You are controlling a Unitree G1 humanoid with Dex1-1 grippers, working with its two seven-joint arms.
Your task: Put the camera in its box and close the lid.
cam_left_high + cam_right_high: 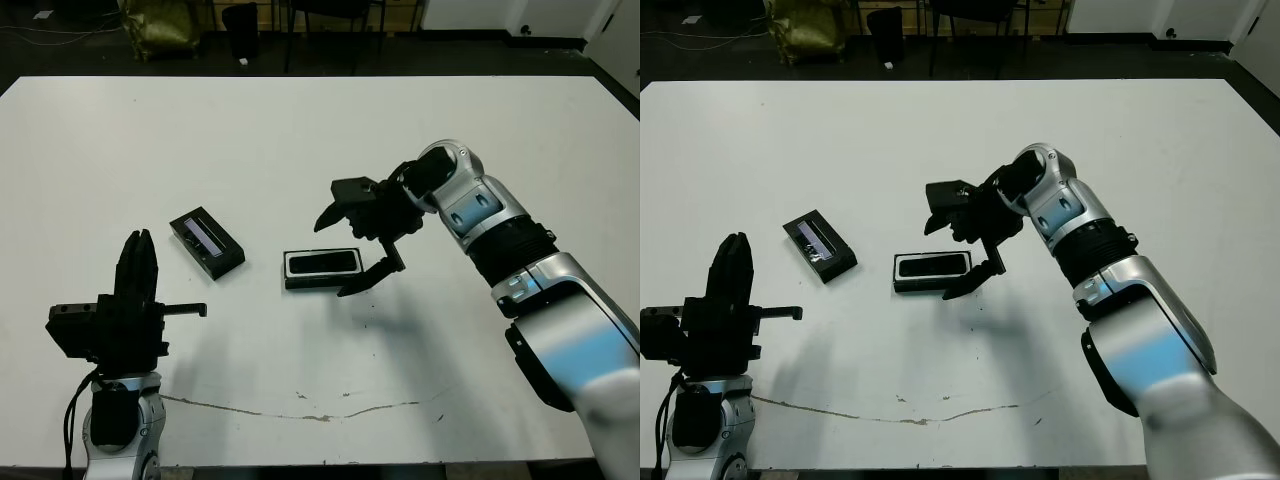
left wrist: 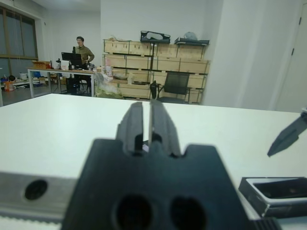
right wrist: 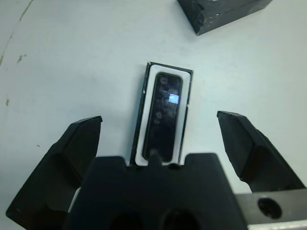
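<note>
Slim black camera (image 3: 164, 115) in white-lined box (image 3: 187, 115)

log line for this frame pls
camera: seated in box | lid: off, on table left of box | right gripper: open above box | left gripper: shut, idle

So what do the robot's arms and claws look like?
The right arm is chunky, shiny silver with black joints and light blue patches. Its right claw has two black pointy fingers. The left claw is black too, on a blocky black body, with a silver wrist and a black cable looping beside it.
</note>
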